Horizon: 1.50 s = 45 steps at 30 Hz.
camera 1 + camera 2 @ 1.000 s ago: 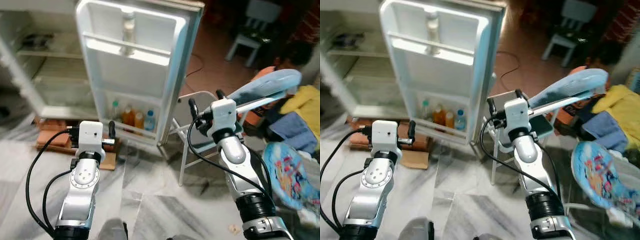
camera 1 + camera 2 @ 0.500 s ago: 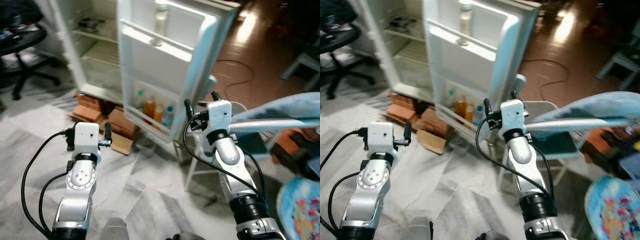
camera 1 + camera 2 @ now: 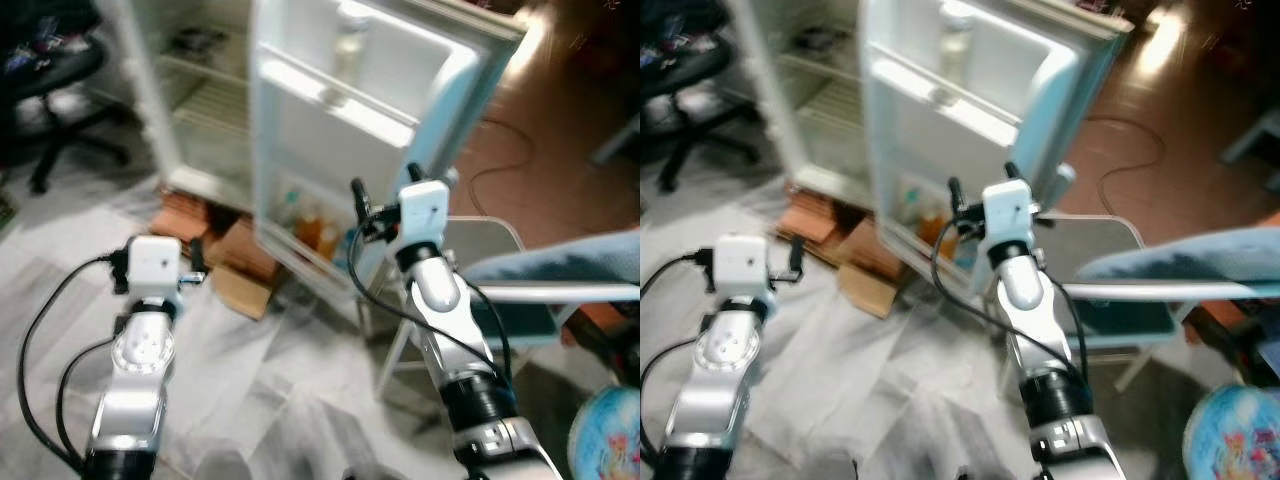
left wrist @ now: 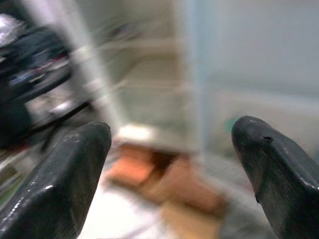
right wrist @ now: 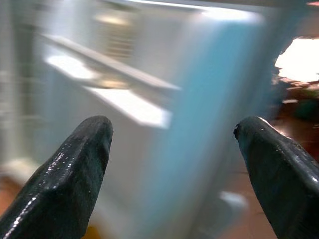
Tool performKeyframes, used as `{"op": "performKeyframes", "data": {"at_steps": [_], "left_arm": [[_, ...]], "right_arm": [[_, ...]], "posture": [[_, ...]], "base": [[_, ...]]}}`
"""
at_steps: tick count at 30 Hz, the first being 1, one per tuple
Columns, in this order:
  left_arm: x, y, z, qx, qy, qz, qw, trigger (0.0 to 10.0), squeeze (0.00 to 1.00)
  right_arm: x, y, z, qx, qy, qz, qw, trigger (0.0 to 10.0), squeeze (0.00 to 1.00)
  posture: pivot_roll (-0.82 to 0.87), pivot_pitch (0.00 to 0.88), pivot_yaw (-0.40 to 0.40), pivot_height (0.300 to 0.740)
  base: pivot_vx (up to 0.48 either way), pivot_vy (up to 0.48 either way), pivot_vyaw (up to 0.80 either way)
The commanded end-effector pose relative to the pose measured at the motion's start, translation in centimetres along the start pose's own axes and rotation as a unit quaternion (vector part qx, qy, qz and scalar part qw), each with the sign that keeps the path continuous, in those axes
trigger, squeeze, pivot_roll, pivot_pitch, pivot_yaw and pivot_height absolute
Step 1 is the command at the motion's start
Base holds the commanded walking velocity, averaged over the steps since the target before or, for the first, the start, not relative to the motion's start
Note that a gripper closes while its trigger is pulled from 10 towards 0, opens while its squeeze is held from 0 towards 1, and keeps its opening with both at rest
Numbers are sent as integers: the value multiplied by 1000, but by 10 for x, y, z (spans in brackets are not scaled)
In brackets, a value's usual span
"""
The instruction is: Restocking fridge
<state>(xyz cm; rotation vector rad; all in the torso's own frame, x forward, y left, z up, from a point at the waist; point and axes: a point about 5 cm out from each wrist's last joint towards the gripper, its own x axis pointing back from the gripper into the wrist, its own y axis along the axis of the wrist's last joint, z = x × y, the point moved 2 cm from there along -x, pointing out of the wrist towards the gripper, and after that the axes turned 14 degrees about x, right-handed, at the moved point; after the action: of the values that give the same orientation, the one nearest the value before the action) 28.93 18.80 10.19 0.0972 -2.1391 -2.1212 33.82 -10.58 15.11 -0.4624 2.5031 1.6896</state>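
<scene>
The white fridge stands open, its shelves [image 3: 205,95] at the back left and its door [image 3: 370,110] swung out ahead of me. Several bottles [image 3: 318,230] stand in the door's bottom rack, and a pale bottle [image 3: 350,40] in its top rack. My left gripper [image 3: 158,262] is raised low on the left, open and empty, short of the fridge. My right gripper [image 3: 385,185] is raised in front of the door's edge, open too. In the wrist views the left fingers [image 4: 65,174] and right fingers [image 5: 70,174] stand wide apart with nothing between them.
Bricks and cardboard [image 3: 215,235] lie under the fridge. A black office chair [image 3: 50,80] stands far left. A grey folding seat [image 3: 480,245] and a long blue padded board [image 3: 570,270] crowd the right. A cable [image 3: 510,150] trails over the brown floor. The views are blurred.
The whole picture has shifted and blurred as the camera turned and moved; the fridge door now sits nearer the middle. Both grippers stay open and empty in the same raised pose.
</scene>
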Motion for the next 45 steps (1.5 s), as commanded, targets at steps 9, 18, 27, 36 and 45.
{"op": "performKeyframes", "data": {"at_steps": [9, 18, 27, 36, 45], "left_arm": [[2, -4, -12, 31, -15, 12, 999, 10000, 0], [14, -26, 14, 36, 43, 79, 995, 10000, 0], [44, -49, 55, 25, 109, 147, 983, 10000, 0], [60, -65, 64, 33, 129, 193, 972, 10000, 0], [51, -58, 59, 34, 118, 187, 975, 10000, 0]], "right_arm": [[0, -3, -14, 15, -23, 6, 1000, 10000, 0], [-14, -4, -16, -8, -3, 14, 1000, 10000, 0], [-47, 17, -11, -28, 9, -6, 1000, 10000, 0], [-61, 29, 16, -66, 49, -1, 997, 10000, 0], [-28, 88, 92, -261, 321, -83, 906, 10000, 0]], "posture": [[135, 78, -99, 740], [152, 81, -103, 740], [195, 87, -115, 740], [207, 93, -126, 740], [200, 89, -126, 740]], "base": [[116, -107, 0], [0, 0, 0], [0, 0, 0], [0, 0, 0], [0, 0, 0]]}}
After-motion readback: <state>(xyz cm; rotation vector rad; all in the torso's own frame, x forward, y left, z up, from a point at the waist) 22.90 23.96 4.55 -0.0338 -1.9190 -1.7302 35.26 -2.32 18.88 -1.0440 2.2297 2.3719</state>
